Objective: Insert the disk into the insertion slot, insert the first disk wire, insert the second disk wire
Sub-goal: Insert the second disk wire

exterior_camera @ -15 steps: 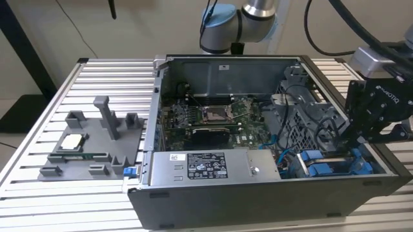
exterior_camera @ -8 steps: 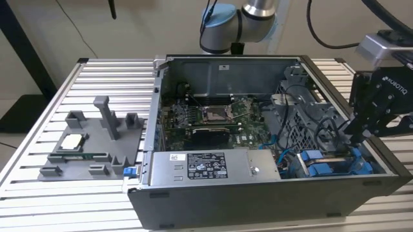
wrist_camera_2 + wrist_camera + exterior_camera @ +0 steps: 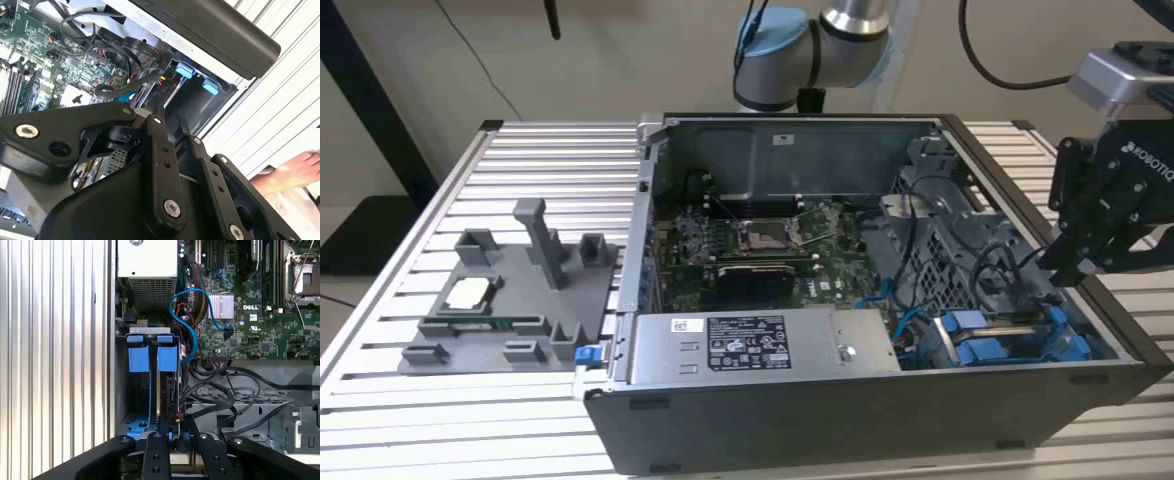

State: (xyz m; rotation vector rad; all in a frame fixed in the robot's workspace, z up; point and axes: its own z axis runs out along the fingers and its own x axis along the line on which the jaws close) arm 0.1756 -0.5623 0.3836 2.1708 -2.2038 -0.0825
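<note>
Disk (image 3: 167, 360) on edge in insertion slot (image 3: 122, 390), long axis toward end effector (image 3: 176, 429), gripper slightly open and empty beside black wire plug (image 3: 175, 418)

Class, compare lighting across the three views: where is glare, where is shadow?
In the second wrist view the ribbed white metal table glares bright; in the first wrist view the dark grey rectangular insertion slot lies in shadow; the exterior view is evenly lit, without glare on the silver power-supply box.
</note>
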